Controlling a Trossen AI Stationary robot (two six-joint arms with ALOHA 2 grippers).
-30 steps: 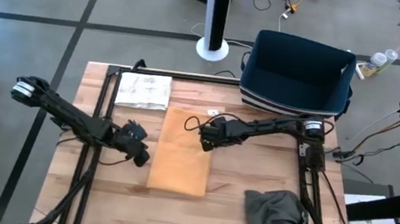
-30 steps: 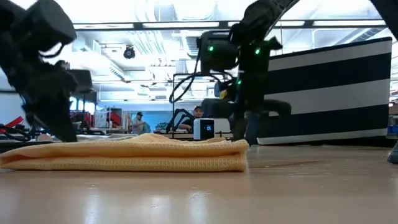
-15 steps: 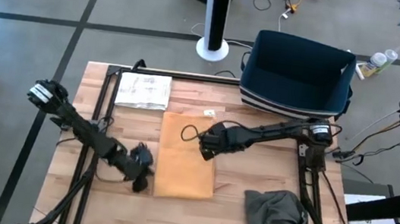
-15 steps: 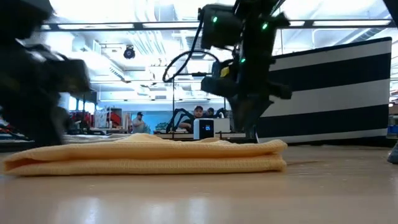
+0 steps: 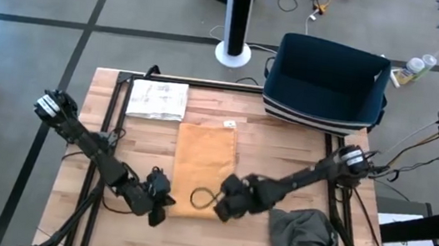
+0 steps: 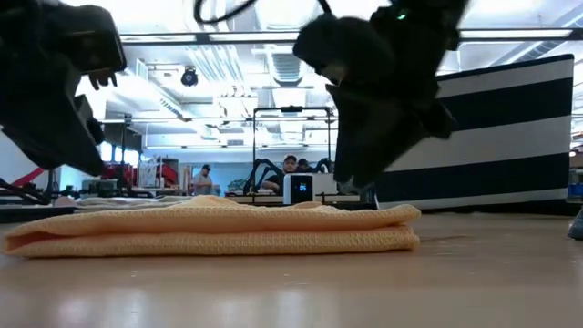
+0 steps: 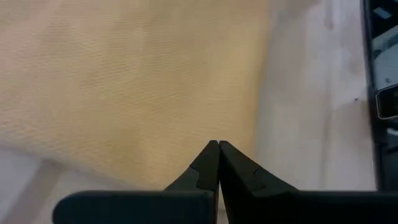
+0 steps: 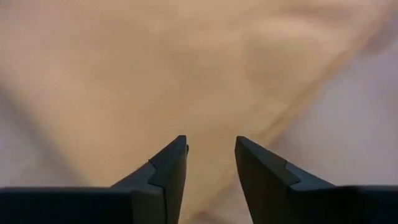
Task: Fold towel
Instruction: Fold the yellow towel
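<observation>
Now, start with the wooden table (image 5: 282, 160), which carries everything you need to watch. At its far edge stands the dark blue bin (image 5: 326, 77) with striped sides, and near it on the left lies a folded white cloth. A grey cloth (image 5: 298, 238) sits crumpled at the near right corner, well apart from your work.

The yellow towel (image 5: 204, 167) lies flat in the middle of the table as a long rectangle, already doubled over, judging by the layered edge in the low view. One more fold across its length looks to be the step in hand.

Both arms reach to the towel's near end, one at each corner, which is where you would want them for lifting that edge and carrying it toward the far end. Your left gripper (image 5: 160, 208) sits just beside the near left corner with its fingers (image 7: 214, 163) pressed together on nothing. Your right gripper (image 5: 226, 208) hovers at the near right corner, its fingers (image 8: 171, 163) parted with a gap between them and towel fabric ahead, not yet pinched.
</observation>
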